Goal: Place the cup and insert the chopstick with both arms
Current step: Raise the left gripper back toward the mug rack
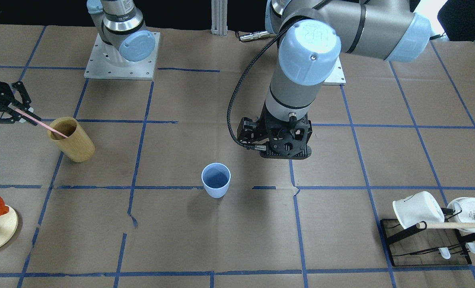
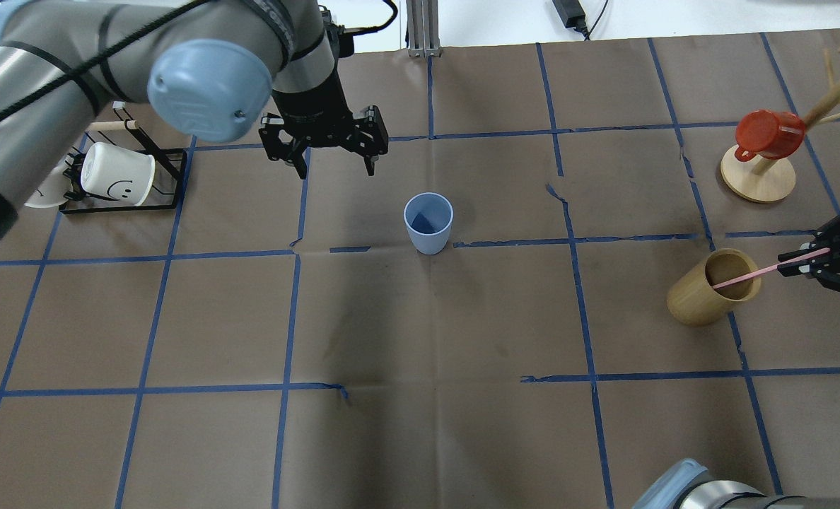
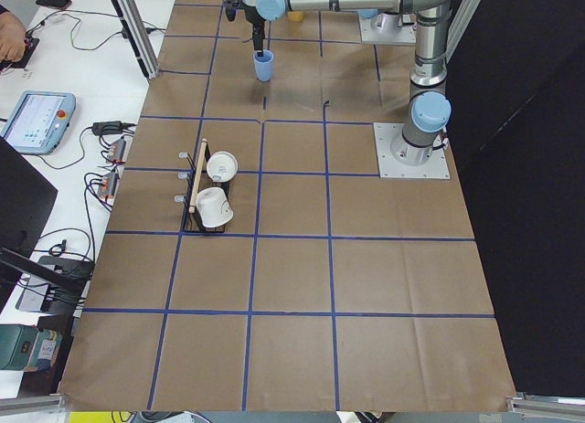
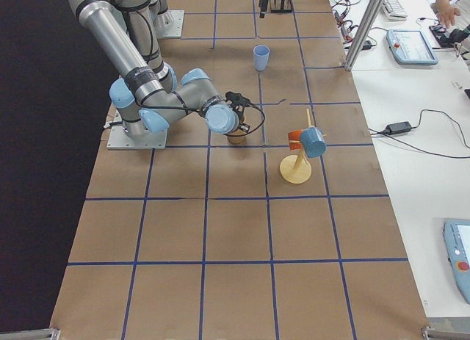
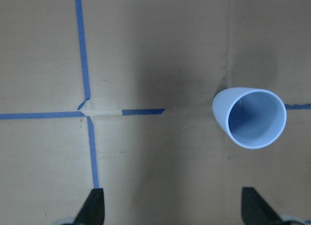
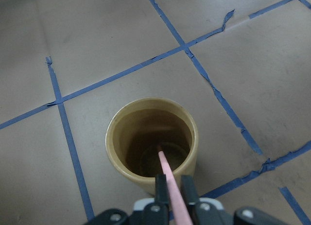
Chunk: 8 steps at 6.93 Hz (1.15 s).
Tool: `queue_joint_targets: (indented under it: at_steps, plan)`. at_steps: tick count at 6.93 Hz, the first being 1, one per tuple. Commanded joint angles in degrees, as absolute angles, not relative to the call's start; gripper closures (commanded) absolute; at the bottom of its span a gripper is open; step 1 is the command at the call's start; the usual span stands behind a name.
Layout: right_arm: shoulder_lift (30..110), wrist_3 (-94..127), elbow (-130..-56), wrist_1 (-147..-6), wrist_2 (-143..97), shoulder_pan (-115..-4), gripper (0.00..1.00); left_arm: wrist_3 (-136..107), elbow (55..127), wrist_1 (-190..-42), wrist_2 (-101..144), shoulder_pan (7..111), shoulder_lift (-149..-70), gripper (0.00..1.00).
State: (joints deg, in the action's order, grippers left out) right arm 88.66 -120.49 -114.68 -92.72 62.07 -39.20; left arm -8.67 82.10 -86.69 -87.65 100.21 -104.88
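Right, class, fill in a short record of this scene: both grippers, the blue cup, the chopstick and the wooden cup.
blue cup: upright on the table, nothing touching it
left gripper: open, empty, off to one side of the blue cup
right gripper: closing on the pink chopstick
pink chopstick: slanted, tip inside the wooden cup
wooden cup: standing on the table

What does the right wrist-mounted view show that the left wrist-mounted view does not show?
Only the right wrist view: the right hand closing on the pink chopstick, its tip inside the wooden cup. Only the left wrist view: the blue cup, upright and empty, apart from the open left hand. Both: the brown table paper with blue tape lines.
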Motion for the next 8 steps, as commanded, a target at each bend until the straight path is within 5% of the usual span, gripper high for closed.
queue_joint_targets:
  at_steps: [1,8]
  plan:
    - [88.9,-118.8,-114.4,-92.8,64.2,-39.2,0.92,-2.7,81.6,-93.6,-88.1,95.8,-99.3,0.00]
    - [90.4,-110.6,-108.0,-91.7,62.0,-39.5,0.92,-0.7,85.3,-89.6,-91.7,91.6,-93.1,0.00]
